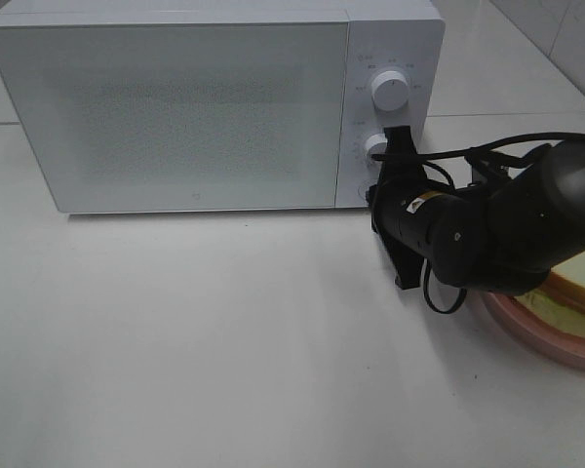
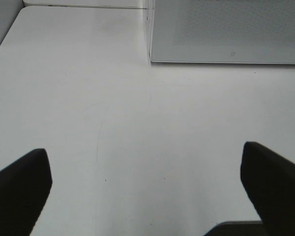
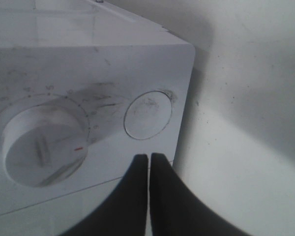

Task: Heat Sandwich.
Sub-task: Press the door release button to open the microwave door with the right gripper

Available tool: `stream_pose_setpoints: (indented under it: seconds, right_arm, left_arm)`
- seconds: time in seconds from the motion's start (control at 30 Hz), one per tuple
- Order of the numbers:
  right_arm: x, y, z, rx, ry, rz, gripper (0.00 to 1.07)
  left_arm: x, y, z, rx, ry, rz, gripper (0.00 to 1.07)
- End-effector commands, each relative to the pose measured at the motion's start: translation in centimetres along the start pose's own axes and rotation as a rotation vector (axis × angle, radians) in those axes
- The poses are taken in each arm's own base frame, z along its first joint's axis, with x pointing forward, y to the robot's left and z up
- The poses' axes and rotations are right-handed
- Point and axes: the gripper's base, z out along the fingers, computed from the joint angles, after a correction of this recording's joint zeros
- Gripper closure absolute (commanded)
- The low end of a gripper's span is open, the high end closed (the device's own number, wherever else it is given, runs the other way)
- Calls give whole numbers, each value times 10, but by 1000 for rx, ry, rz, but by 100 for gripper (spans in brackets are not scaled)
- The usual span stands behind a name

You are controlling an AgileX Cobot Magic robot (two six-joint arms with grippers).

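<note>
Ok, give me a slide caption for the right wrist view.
Shut right gripper aimed at the round button beside the dial on the microwave.

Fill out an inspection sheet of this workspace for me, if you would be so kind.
Surface: white table, faint scuffs in the left wrist view.
Job's things: sandwich on a pink plate at the right edge, partly hidden by the right arm; white microwave, door closed.
Clutter: nothing seen.
Grippers: left gripper open over the table, holding nothing; right gripper shut, tips aimed at the microwave's round button beside the lower knob; contact unclear.
Cables: black cables run along the right arm, one loop hanging near the plate.
Surroundings: pale tiles behind the microwave.
</note>
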Motion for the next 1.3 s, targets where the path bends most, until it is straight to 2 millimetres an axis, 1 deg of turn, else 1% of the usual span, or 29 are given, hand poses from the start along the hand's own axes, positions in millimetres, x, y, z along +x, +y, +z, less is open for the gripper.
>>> stream_pose_setpoints:
  seconds: [0.03,0.1,0.13,0.4,0.67,0.73,1.23,1.3]
  right_arm:
    - [-1,2,13,-1,-3,14,106]
    - [-3,1,17,4,-12,19,106]
    - [-1,0,21,15,-7,21,106]
    - [-7,1,34,8,-31,61,106]
    - [-18,7,38,-27,-66,95,106]
    - [-19,7,38,-27,-64,94,107]
    - [-16,7,39,-28,-36,143,107]
    - [-15,9,40,-32,-32,145,107]
  left_arm:
    - [1,0,-3,0,-33,-1,9]
    - [1,0,-3,0,-33,-1,9]
    - [1,0,-3,0,-33,-1,9]
    - [1,0,-3,0,-33,-1,9]
    - [1,0,-3,0,-33,-1,9]
    - [1,0,-3,0,-33,-1,9]
    - [1,0,-3,0,-33,-1,9]
    - [1,0,-3,0,-33,-1,9]
